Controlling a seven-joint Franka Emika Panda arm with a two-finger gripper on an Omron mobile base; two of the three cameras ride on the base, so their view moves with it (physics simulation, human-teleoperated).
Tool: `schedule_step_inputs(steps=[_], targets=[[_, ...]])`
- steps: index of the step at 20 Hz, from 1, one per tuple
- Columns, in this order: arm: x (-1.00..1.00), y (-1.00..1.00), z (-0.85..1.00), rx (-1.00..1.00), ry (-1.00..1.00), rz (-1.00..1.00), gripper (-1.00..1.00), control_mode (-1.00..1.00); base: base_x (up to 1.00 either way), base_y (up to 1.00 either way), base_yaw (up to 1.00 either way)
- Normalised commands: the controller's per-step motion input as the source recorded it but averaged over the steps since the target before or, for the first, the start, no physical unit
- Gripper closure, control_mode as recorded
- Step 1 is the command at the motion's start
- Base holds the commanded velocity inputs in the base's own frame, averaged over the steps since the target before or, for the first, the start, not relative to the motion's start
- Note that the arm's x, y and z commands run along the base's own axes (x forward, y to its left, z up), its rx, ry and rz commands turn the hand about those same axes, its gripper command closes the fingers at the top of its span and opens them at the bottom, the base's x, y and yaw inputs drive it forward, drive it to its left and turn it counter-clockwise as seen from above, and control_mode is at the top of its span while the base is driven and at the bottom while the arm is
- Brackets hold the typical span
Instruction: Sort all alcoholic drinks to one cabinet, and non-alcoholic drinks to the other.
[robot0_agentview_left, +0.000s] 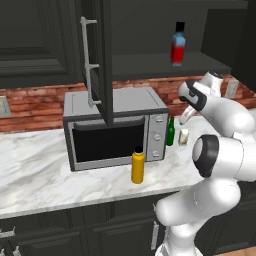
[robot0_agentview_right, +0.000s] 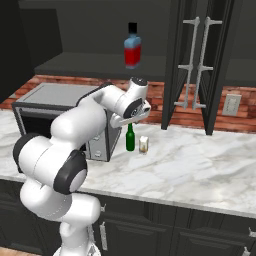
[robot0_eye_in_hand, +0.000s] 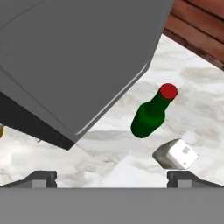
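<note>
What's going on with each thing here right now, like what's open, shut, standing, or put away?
Gripper: open, empty, above the counter.
Green bottle: upright on the counter, capped.
Cream container: on the counter beside the green bottle.
Yellow-orange bottle: upright before the microwave.
Blue-and-red bottle: upright on the cabinet shelf.
Microwave: door shut.
Cabinet door: open.

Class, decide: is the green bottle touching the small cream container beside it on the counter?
Apart. The hand view shows bare marble between the green bottle and the cream container.

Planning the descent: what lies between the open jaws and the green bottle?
Nothing; in the hand view bare marble counter separates the gripper from the green bottle.
</note>
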Motion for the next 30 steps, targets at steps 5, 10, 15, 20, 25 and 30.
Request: schedule_step_inputs(steps=[5,10,15,20,25,30], targets=[[0.15,0.0,-0.16,0.02,0.01,0.02,-1.0,-1.0,0.0,0.0,0.0],[0.1,0.0,-0.07,0.04,0.03,0.02,-1.0,-1.0,0.0,0.0,0.0],[0.05,-0.03,-0.03,0.05,0.02,0.04,-1.0,-1.0,0.0,0.0,0.0],[0.05,-0.03,-0.04,0.04,0.03,0.05,-1.0,-1.0,0.0,0.0,0.0],[0.06,-0.04,-0.03,0.03,0.01,0.04,-1.0,-1.0,0.0,0.0,0.0],[0.06,-0.03,0.0,0.03,0.0,0.03,-1.0,-1.0,0.0,0.0,0.0]])
